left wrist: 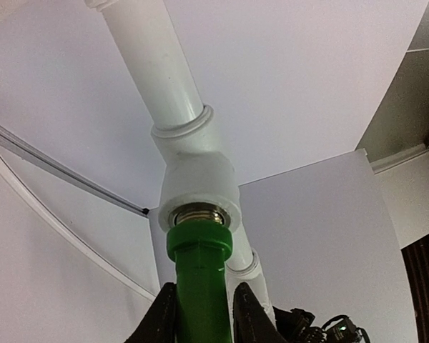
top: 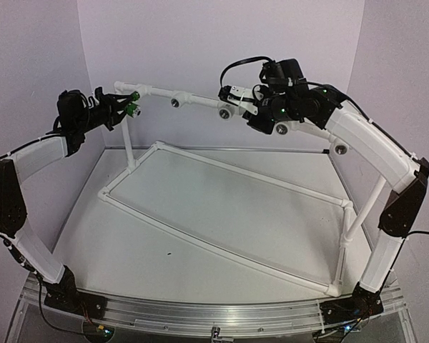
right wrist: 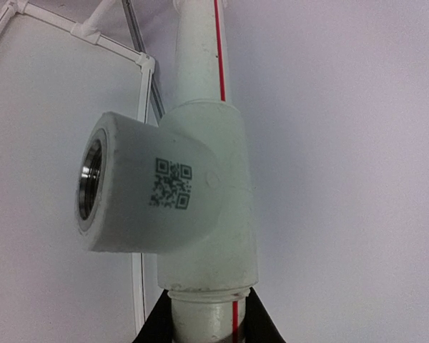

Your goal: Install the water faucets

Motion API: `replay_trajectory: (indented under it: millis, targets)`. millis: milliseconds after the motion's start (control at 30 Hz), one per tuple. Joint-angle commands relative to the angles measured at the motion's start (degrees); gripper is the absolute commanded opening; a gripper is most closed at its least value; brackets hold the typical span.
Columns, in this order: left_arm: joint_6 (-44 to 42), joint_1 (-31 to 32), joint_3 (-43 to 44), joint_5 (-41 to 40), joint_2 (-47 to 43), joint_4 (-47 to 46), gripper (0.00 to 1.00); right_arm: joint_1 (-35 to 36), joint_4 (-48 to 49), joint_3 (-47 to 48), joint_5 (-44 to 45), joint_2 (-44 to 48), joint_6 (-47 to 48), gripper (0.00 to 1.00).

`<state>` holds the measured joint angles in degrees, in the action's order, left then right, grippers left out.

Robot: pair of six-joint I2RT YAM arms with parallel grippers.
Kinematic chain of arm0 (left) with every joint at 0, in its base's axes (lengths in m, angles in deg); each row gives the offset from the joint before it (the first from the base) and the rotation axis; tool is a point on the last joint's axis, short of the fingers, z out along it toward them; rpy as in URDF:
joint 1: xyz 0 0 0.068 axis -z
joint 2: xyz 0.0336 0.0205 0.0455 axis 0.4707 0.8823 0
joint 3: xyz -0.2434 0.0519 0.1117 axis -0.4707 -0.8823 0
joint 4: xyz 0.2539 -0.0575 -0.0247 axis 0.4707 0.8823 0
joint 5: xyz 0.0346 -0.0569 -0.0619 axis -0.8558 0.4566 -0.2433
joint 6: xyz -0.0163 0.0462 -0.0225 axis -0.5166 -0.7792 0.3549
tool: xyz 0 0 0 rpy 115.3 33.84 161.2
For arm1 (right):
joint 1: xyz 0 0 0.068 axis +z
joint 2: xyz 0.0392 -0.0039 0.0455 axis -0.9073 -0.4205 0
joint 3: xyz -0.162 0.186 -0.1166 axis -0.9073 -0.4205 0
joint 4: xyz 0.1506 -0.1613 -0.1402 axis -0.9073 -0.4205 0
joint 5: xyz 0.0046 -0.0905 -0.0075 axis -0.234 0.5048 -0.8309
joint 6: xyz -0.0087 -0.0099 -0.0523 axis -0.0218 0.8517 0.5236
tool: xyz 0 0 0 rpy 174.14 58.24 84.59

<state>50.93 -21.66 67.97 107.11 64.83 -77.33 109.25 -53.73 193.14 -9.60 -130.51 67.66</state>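
A green water faucet (left wrist: 199,286) sits between my left gripper's black fingers (left wrist: 249,314), which are shut on its body. Its silver threaded end meets the metal socket of a white tee fitting (left wrist: 200,175) on the raised pipe. In the top view the left gripper (top: 123,107) holds the faucet (top: 133,108) at the left end of the upper rail (top: 200,100). My right gripper (top: 237,106) is shut on the white pipe (right wrist: 204,318) just below another tee fitting (right wrist: 186,207), whose metal socket (right wrist: 90,187) faces left and holds nothing.
A white pipe frame (top: 222,214) lies on the table with upright posts at the left (top: 129,143) and right (top: 361,207). More tee fittings with dark sockets (top: 175,102) (top: 281,128) (top: 338,148) line the upper rail. Walls close in behind and beside it.
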Motion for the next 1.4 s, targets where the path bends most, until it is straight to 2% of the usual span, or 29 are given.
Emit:
replay_trajectory:
  millis: [0, 200, 533, 1067, 1367]
  targets:
    - [-10.5, -0.2, 4.4, -2.5, 1.0, 6.6, 0.0, 1.6, -5.7, -1.2, -5.7, 3.2, 0.4, 0.0]
    - [-20.9, -0.2, 8.4, -4.2, 1.0, 15.2, 0.0, 1.6, -5.7, -1.3, -5.8, 3.3, 0.5, 0.0]
    - [-33.6, 0.4, 12.0, -8.3, 1.1, 23.4, 0.0, 1.5, -5.7, -1.3, -6.4, 3.4, 0.6, 0.0]
    - [-51.3, 2.7, 15.0, -16.2, 1.9, 28.5, 0.0, 1.6, -5.8, -1.7, -6.3, 3.7, 1.2, 0.0]
    - [-61.6, 5.6, 17.4, -23.6, 2.7, 31.7, 0.0, 1.5, -5.8, -1.9, -6.4, 3.8, 1.3, 0.0]
